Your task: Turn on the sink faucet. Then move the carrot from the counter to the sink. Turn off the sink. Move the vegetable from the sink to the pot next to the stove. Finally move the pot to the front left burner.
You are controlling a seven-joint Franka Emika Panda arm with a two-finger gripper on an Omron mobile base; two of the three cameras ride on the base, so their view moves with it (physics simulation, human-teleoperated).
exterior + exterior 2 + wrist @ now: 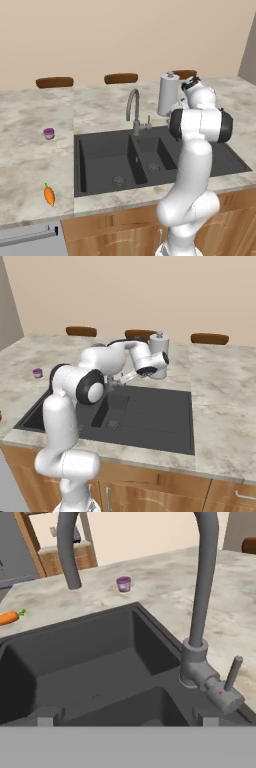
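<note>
The grey gooseneck sink faucet [133, 109] stands behind the dark double-basin sink [105, 160], its small side lever [233, 672] upright at the base [195, 662]. No water shows at the spout. My gripper [125, 719] is open and empty; it hovers over the sink's back edge, left of the faucet base and lever in the hand view and apart from them. The orange carrot [49, 195] lies on the counter [30, 165] left of the sink, near the front edge. It also appears as the carrot [9, 617] in the hand view. The pot and the stove are out of view.
A small purple cup [48, 133] sits on the counter left of the sink. A white paper-towel roll [168, 94] stands behind the sink's right end, close to my hand. Three brown stool tops [120, 78] line the far counter edge.
</note>
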